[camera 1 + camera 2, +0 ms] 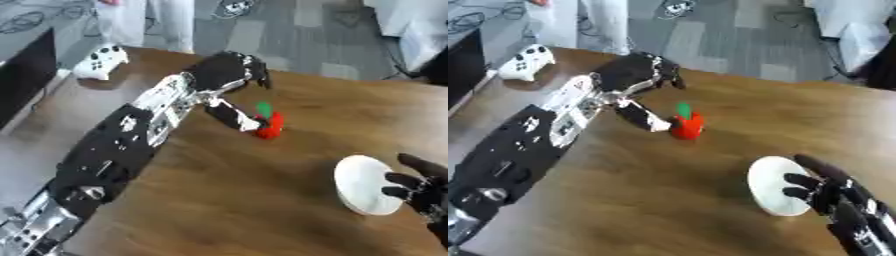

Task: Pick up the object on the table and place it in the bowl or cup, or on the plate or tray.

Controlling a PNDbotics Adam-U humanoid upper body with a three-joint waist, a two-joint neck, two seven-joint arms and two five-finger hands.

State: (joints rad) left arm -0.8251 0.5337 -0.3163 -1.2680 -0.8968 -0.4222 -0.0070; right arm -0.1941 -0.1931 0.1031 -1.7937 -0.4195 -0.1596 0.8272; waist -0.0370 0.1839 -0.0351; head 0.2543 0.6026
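The counter [219, 200] is brown wood with a visible grain, smooth and matte; my left arm, black with silver joints, lies diagonally across it from the lower left toward the red thing [688, 126] near the middle; that thing is small, rounded and glossy red, with a green stub or leaf standing up from its top, and it sits on the bare wood, not in any container. My left hand [229, 70] hangs just behind and to the left of the red thing, its fingers curled downward around nothing, while its thumb [234, 116] reaches down and forward so that the tip lies against the left side of the red thing; I cannot tell whether it presses it. The white bowl [770, 186] is a deep, round, plain vessel, well apart from the red thing toward the near right; nothing lies in its visible inside. My right hand [833, 192] is at the bowl's right rim, fingers spread and fairly straight, overlapping the bowl's edge; whether they touch it I cannot tell. Between the red thing and the bowl the wood is bare. A white game controller [101, 61] rests far to the left of the red thing, close to the counter's far left edge; beyond that far edge is grey floor.
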